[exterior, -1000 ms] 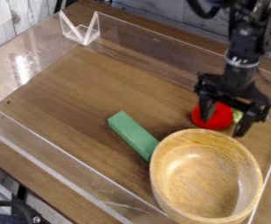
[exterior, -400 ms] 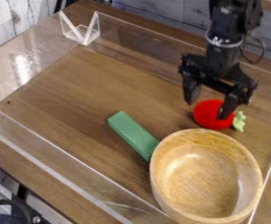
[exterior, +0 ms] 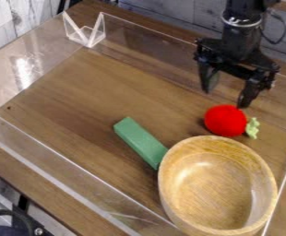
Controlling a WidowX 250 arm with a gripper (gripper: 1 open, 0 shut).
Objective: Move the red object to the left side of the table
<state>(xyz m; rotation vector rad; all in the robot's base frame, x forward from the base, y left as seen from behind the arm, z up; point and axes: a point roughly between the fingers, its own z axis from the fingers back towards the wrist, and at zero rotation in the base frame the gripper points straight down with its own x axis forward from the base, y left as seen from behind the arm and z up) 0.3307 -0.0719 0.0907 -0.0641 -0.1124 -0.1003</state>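
Observation:
The red object [exterior: 226, 120] is a small round toy fruit with a green leafy tip on its right. It rests on the table [exterior: 96, 101] at the right side, just beyond the rim of the wooden bowl. My gripper [exterior: 233, 89] hangs above and behind it, raised clear of it, with its black fingers [exterior: 208, 81] spread open and nothing between them.
A large round wooden bowl [exterior: 220, 192] fills the front right corner. A flat green block [exterior: 140, 142] lies just left of the bowl. Low clear plastic walls [exterior: 59, 175] edge the tabletop, and a clear bracket [exterior: 84, 29] stands at the back left.
My gripper has lifted up and back from around the red object, leaving it on the table. The fruit stayed in about the same place.

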